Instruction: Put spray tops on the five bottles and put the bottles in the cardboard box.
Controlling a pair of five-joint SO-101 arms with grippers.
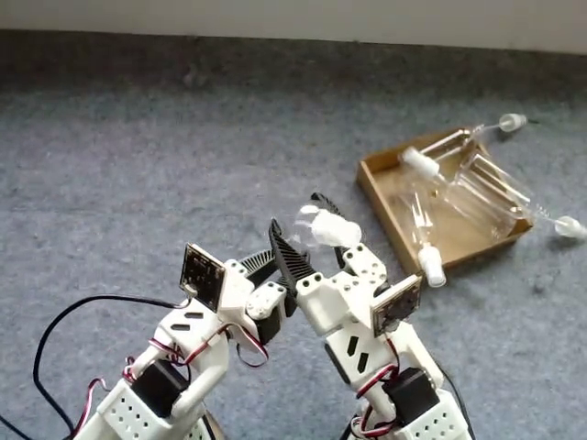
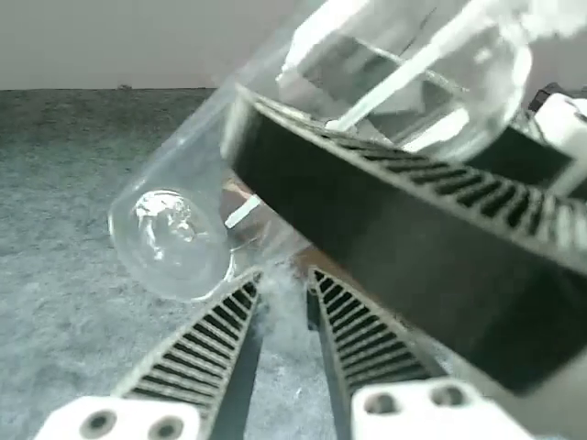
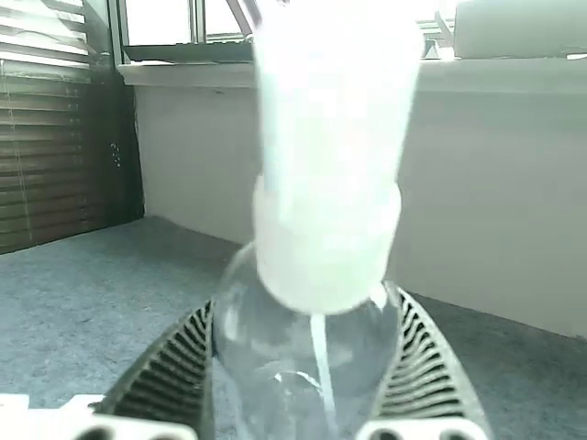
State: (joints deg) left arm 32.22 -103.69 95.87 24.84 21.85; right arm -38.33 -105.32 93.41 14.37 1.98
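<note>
gripped only in the right claw (image 3: 307, 312), the smooth bottle (image 3: 275, 367) may slip if the narrow, empty left claw (image 2: 284, 280) bumps it.

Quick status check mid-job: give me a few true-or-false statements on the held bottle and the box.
1. The right pincer grips a clear bottle. True.
2. That bottle has no spray top. False: a white spray top sits on its neck.
3. The cardboard box is empty. False: several bottles with tops lie in it.
4. The box rests on grey carpet. True.
</note>
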